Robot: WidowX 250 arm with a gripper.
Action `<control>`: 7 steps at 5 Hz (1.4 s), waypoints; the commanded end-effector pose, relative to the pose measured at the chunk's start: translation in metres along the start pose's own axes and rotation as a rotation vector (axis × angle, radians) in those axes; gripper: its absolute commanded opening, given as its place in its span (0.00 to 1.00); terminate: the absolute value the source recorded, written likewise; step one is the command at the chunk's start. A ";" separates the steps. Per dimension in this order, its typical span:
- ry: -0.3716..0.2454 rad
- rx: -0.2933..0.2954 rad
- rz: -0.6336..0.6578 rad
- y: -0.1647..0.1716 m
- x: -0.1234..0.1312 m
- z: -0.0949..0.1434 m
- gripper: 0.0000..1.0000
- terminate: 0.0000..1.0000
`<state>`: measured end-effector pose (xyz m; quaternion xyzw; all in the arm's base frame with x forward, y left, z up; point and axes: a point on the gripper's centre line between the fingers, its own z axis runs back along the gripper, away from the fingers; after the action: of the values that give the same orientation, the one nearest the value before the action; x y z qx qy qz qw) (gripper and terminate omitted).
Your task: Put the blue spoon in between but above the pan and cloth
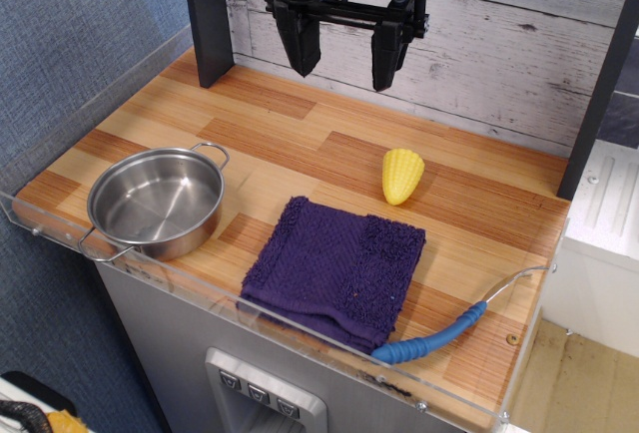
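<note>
At four o'clock on the wooden counter (300, 144), the blue spoon (444, 331) lies against the front rim, just beside the purple cloth (334, 268). At nine o'clock sits the steel pan (155, 204). A yellow corn toy (401, 176) stands behind the cloth. At twelve o'clock, the gripper (344, 59) hangs with fingers spread, holding nothing.
</note>
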<state>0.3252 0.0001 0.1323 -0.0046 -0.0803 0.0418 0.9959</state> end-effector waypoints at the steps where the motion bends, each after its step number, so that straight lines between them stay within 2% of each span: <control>1: 0.000 0.000 0.000 0.000 0.000 0.000 1.00 0.00; 2: -0.025 -0.020 -0.021 -0.022 -0.013 0.004 1.00 0.00; 3: -0.016 -0.055 -0.069 -0.048 -0.028 0.004 1.00 0.00; 4: -0.015 -0.096 -0.136 -0.070 -0.044 0.006 1.00 0.00; 5: -0.014 -0.137 -0.230 -0.086 -0.069 -0.002 1.00 0.00; 6: -0.024 -0.186 -0.322 -0.088 -0.087 -0.017 1.00 0.00; 7: -0.017 -0.186 -0.384 -0.086 -0.099 -0.025 1.00 0.00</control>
<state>0.2384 -0.0938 0.0799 -0.0759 -0.0687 -0.1490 0.9835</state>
